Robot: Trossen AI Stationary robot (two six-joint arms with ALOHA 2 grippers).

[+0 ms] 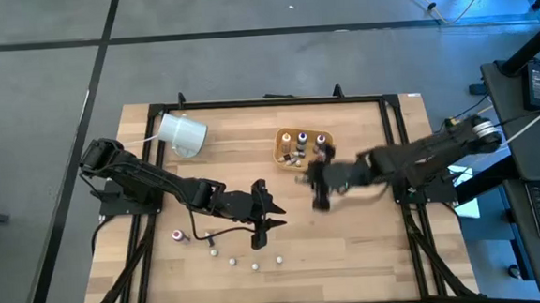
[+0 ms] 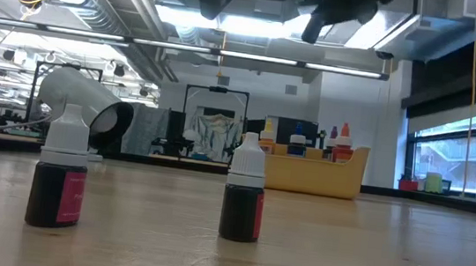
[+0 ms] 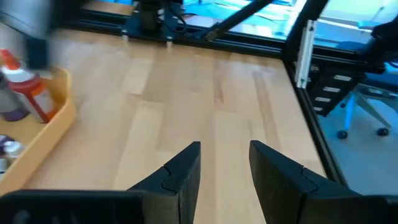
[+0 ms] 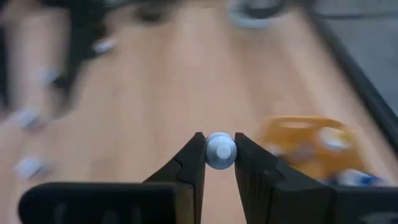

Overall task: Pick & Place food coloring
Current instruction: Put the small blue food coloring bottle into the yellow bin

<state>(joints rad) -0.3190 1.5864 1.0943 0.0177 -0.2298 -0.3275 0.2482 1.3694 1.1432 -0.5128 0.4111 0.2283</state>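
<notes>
Food coloring bottle, held: a small bottle with a white cap (image 4: 220,150) sits between the right gripper's fingers, cap end facing the wrist camera, so its long axis runs roughly along the fingers; its body is hidden behind the cap.
Food coloring in tray: several bottles stand upright in the orange tray (image 1: 284,153), right of centre in the upper half of the high view; in the low view an orange-capped one (image 2: 342,144) stands at the tray's right end.
Food coloring on table: loose bottles lie scattered low in the high view, left of centre, one with a pink label (image 1: 176,235) farthest left; in the low view two dark bottles with white caps (image 2: 244,188) stand upright in the foreground.
Right arm pose: reaches in from the right edge of the high view, stretched toward the table's centre, wrist just below the tray.
Right gripper (image 1: 317,188): clamped on the white-capped bottle, fingers (image 4: 191,163) pressing its cap from both sides.
Left arm pose: enters from the left of the high view, bent at the elbow, forearm running toward the table's centre.
Left gripper (image 1: 266,215): fingers (image 3: 184,174) apart with bare wood between them, holding nothing, above the scattered bottles.
White cylinder (image 1: 182,133): lies on its side at the table's upper left.
</notes>
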